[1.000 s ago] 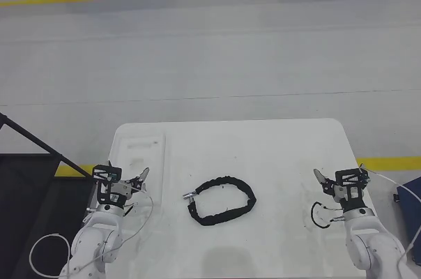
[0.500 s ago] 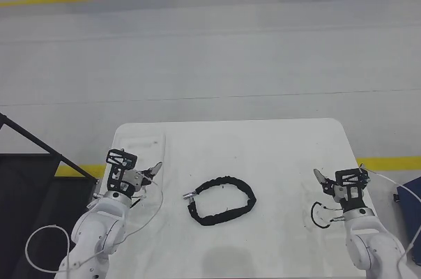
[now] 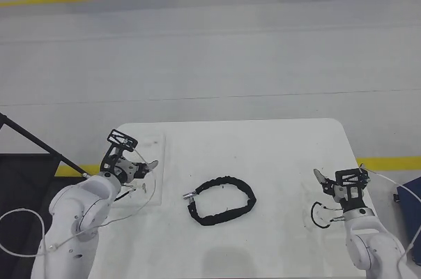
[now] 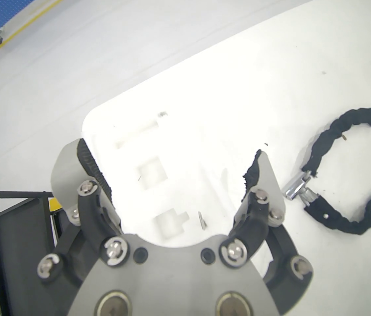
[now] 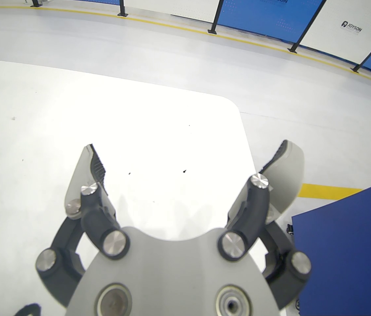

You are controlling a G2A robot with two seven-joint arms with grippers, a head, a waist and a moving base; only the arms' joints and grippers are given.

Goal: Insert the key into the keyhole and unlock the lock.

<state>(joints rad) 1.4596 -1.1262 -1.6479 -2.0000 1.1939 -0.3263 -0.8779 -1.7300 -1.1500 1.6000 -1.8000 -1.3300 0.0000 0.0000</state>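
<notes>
left gripper [image 4: 172, 157] swung forward over white tray [image 3: 153, 148], spread, empty | right gripper [image 5: 185, 152] spread, idle | key [image 4: 202, 220] flat on tray, lock [image 3: 221, 200] mid-table | descend straight, pinch key by its head

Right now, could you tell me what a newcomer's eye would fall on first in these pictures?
The black sleeved chain lock stands out most, looped near the middle of the white table, its shiny metal end toward the left arm. Next comes the left gripper, open above a white tray at the table's left edge, while the right gripper hangs open by the opposite edge.
</notes>
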